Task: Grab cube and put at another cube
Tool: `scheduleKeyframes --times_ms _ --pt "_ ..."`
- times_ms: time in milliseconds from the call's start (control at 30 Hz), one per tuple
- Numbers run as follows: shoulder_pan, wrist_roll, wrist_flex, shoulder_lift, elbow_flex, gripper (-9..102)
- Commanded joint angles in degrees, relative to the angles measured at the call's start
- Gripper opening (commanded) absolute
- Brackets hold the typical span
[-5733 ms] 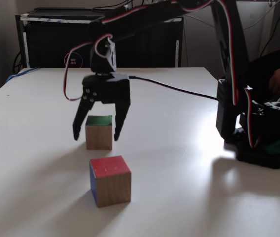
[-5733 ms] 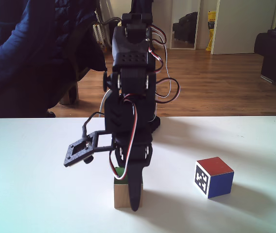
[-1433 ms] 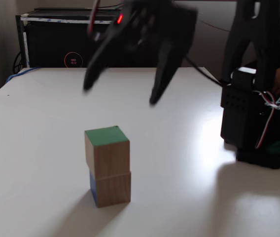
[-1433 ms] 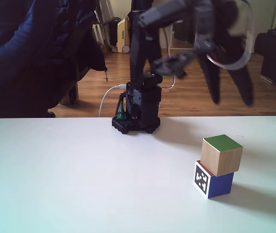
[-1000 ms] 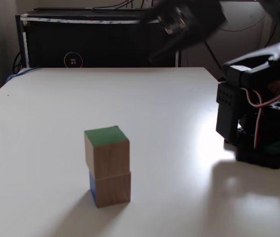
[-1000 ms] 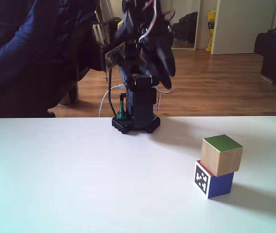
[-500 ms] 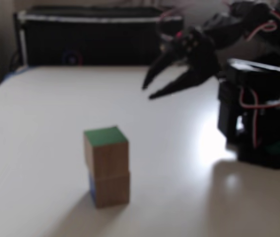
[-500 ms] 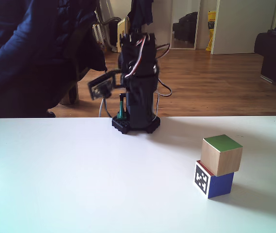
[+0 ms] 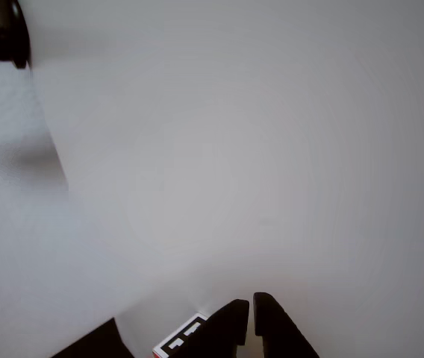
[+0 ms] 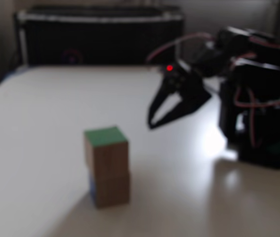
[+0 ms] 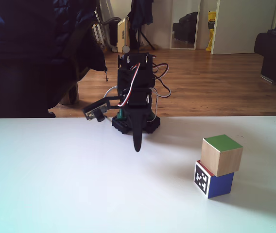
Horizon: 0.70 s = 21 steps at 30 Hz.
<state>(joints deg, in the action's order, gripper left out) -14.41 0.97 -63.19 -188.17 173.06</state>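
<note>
Your cube [image 11: 220, 154] sits stacked on the marker-patterned cube [image 11: 214, 181], green face up, slightly turned on the white table [image 11: 55, 194]. Your gripper [image 10: 151, 121] hangs near the arm's base, well apart from the stack, fingers closed and empty.

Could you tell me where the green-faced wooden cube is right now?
In both fixed views the cube sits stacked on the marker cube, apart from the tool.
</note>
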Motion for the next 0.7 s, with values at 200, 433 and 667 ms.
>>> scheduleKeyframes --times_ms 200,433,667 --pt "1.85 0.79 -10.72 -0.26 -2.9 0" --pt "1.58 0.7 -10.72 -0.26 -2.99 0" --pt "1.14 0.26 -10.72 -0.26 -2.99 0"
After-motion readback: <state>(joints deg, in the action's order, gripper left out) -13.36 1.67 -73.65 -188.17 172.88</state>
